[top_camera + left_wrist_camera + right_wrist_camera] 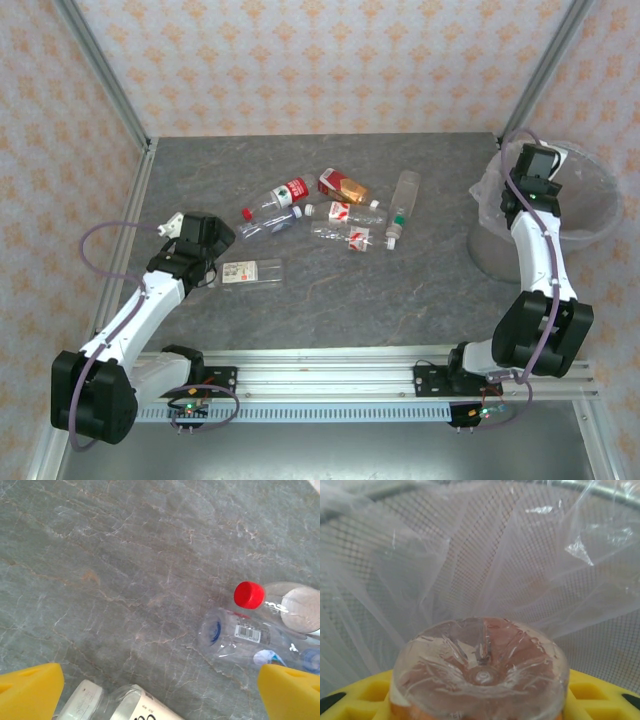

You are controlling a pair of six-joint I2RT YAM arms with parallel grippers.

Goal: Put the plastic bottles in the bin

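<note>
Holding: right gripper (pixel 537 165) clamped on a bottle (pixel 480 665) over the bin (pixel 600 205), right edge of table (pixel 420 290).
Left gripper (pixel 160 690): jaws apart above a white-capped bottle (pixel 117 705), near left edge.

L arm (pixel 140 312) & R arm (pixel 541 250): white links, black joints, lilac cables (pixel 85 250); claw fingers (pixel 30 692) yellow.

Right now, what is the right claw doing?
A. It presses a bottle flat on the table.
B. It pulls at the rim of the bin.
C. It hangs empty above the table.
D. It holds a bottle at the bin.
D: in the right wrist view the right claw grips a bottle, its clear bottom facing the camera, with the mesh wall of the bin close behind it.
</note>
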